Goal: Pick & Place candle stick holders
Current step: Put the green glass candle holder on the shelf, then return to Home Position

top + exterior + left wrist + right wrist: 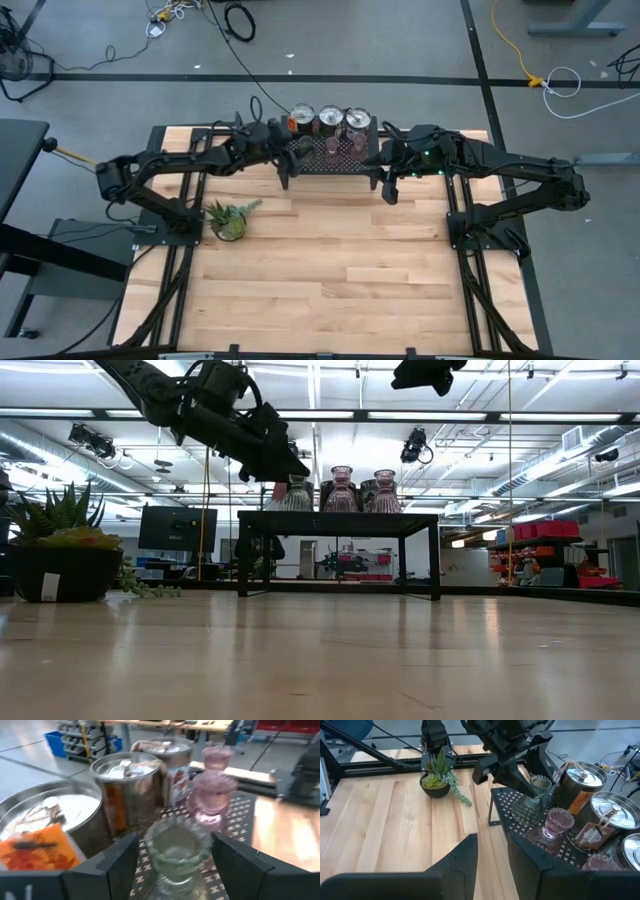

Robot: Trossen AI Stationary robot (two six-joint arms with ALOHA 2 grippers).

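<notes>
Three candle holders sit on the black mesh stand (330, 155) at the table's far edge. Nearest in the left wrist view, the left gripper (172, 857) has its fingers apart around the clear greenish glass cup (175, 849), not clamped. Behind it are two pink glass cups (211, 800) and three silver tins (131, 790). The right gripper (492, 851) hangs beside the stand, fingers slightly apart, holding nothing. The potted succulent (230, 217) sits well apart from the stand.

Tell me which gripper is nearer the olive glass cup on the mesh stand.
Left. The left gripper is open with a finger on each side of the olive glass cup on the mesh stand. The right gripper hovers off the stand's other end, open.
</notes>
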